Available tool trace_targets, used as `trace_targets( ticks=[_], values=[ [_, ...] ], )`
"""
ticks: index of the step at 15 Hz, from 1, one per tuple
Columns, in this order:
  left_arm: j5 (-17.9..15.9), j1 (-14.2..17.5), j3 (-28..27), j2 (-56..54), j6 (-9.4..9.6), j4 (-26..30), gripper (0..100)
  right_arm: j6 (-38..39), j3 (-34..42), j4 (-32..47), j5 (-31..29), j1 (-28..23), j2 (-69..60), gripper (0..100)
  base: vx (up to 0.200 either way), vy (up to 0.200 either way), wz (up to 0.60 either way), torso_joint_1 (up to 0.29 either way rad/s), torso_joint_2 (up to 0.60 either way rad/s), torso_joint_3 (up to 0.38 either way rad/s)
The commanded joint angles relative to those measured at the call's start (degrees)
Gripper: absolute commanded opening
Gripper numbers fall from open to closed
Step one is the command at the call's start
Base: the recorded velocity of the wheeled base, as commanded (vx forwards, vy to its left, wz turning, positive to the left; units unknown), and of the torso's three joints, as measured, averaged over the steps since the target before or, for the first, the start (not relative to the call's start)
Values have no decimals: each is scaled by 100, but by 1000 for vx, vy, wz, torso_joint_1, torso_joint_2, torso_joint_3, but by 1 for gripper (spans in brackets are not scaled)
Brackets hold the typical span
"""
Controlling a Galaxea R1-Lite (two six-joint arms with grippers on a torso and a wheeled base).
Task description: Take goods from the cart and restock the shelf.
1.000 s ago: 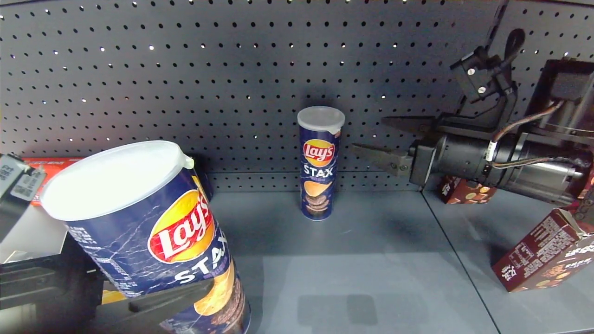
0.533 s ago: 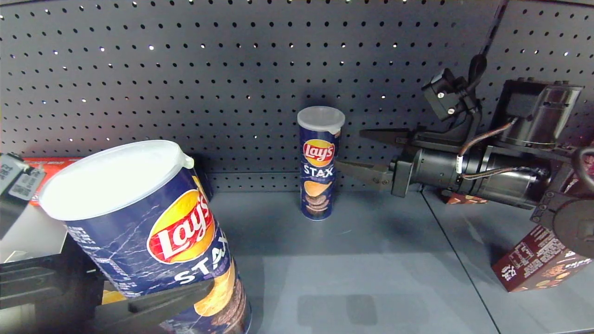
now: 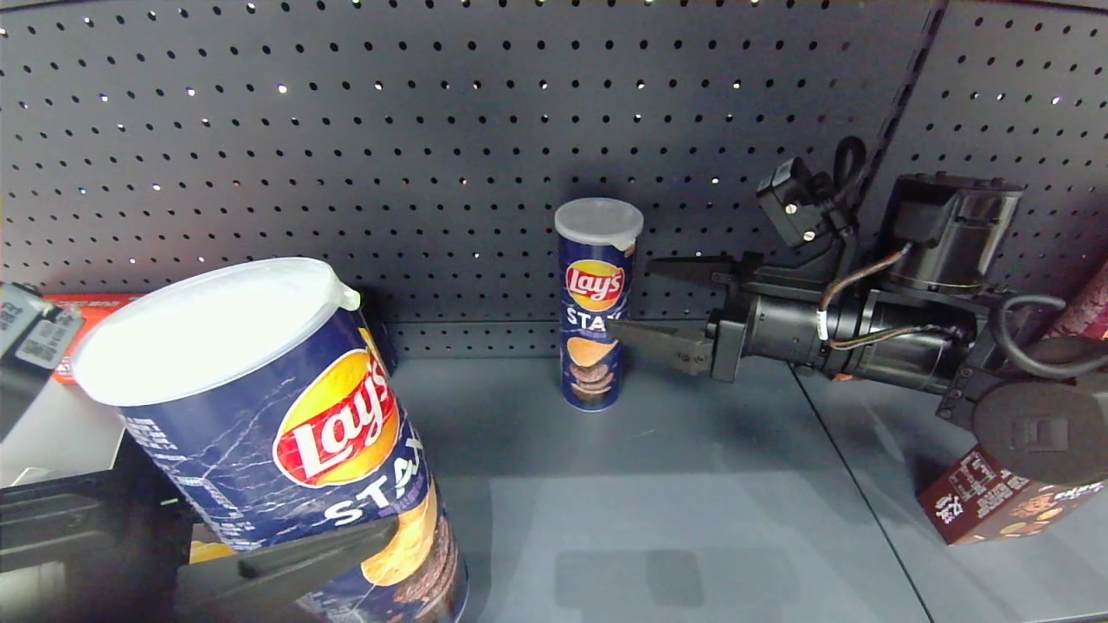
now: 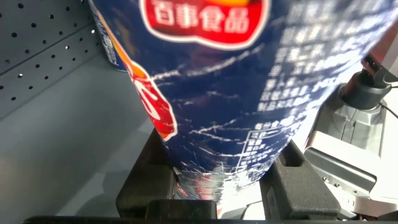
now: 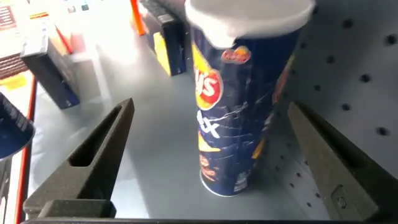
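**Spotter:** You're facing a grey shelf (image 3: 692, 484) with a dark pegboard (image 3: 346, 130) behind it.

**Operator:** Where are the goods?

**Spotter:** You already have one. Your left gripper (image 4: 219, 190) is clamped on the held can (image 3: 268, 433), which is blue with a white lid. Both fingers press on it low down, near its base. It sits at the front left, close to your head camera, and it tilts with the lid leaning to your left. I cannot tell whether its base touches the shelf.

**Operator:** And the other one?

**Spotter:** The shelf can (image 3: 597, 303) stands upright at the back, just before the pegboard, with its lid on.

**Operator:** What about my right hand?

**Spotter:** Your right gripper (image 3: 630, 294) comes in level from the right at the height of the shelf can's middle. Its fingers are spread wide and hold nothing. In your right wrist view that can stands between the two fingers, with a gap on each side.

**Operator:** Anything else around?

**Spotter:** A brown box (image 3: 995, 502) sits tilted at the front right, partly hidden behind your right arm. A red box (image 3: 95, 303) lies at the far left against the pegboard, behind the held can.
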Motion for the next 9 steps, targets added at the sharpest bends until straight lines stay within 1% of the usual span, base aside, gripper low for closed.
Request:
trace_targets(
  ticks=[1, 7, 9],
  values=[
    [1, -3, 0, 9, -9, -1, 0, -3, 0, -57, 49, -10, 125, 100, 0, 0, 0, 0, 0, 0],
    [1, -3, -9, 9, -9, -1, 0, 5, 9, -286, 251, -89, 485, 100, 0, 0, 0, 0, 0, 0],
    [1, 6, -17, 9, -9, -1, 0, 5, 9, -286, 409, -142, 547, 100, 0, 0, 0, 0, 0, 0]
  ],
)
